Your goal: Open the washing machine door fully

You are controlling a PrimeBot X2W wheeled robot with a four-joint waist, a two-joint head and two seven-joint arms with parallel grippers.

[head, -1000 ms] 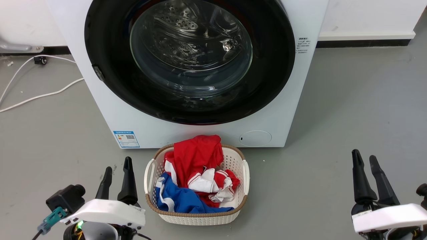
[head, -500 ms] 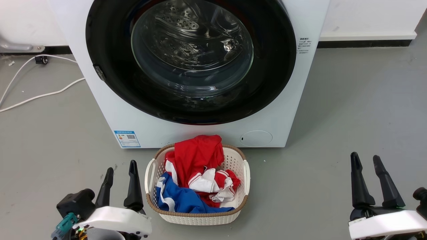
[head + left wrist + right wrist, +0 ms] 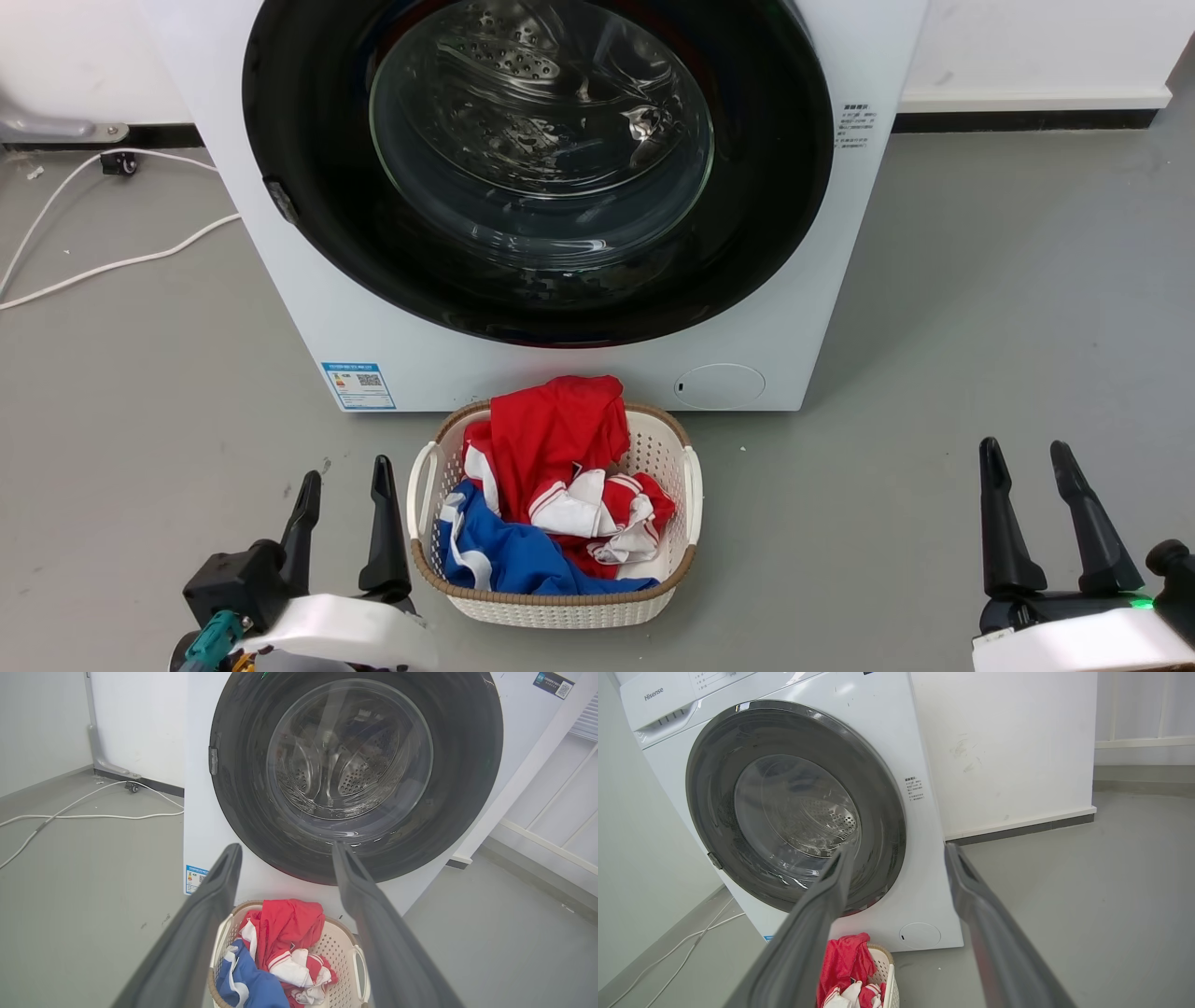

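Observation:
The washing machine (image 3: 467, 373) is a white front-loader facing me. Its washing machine door (image 3: 766, 187), glossy black with a clear glass bowl, lies shut flat against the front. A small grey catch (image 3: 277, 201) sits on the door's left rim. My left gripper (image 3: 345, 471) is open and empty at the lower left, well short of the machine. My right gripper (image 3: 1024, 450) is open and empty over bare floor at the lower right. The left wrist view has the door (image 3: 467, 765) beyond the open left gripper (image 3: 286, 847). The right wrist view has the door (image 3: 882, 807) beyond the open right gripper (image 3: 899, 848).
A cream laundry basket (image 3: 691, 485) with red, white and blue clothes stands on the floor just before the machine, between my grippers. White cables (image 3: 112, 266) run over the grey floor at the left. A white wall with a dark skirting (image 3: 1018, 119) stands behind.
Both grippers have sunk lower in the head view, the left one also drifting right toward the basket. The view itself has shifted slightly. The door has stayed shut.

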